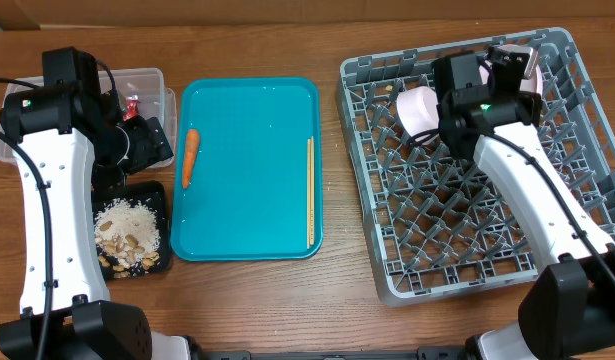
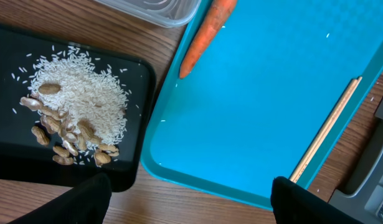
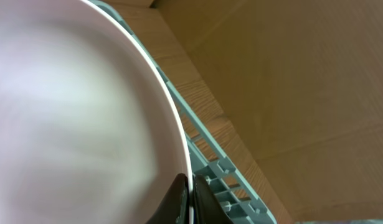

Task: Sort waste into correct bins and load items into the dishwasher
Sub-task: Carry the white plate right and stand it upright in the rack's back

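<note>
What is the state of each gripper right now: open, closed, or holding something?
Left gripper: open, holding nothing.
Right gripper: closed on the rim of a pale bowl.

Overhead straight down, sharing teal tray point(image 1: 249, 170) with close left wrist; right against bowl point(image 3: 66, 112)

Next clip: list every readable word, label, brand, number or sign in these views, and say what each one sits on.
No readable text in any view.
Red wrapper in the clear tub: any print is too small to read.
Teal tray, dish rack, pale pink bowl: plain, no markings visible.
</note>
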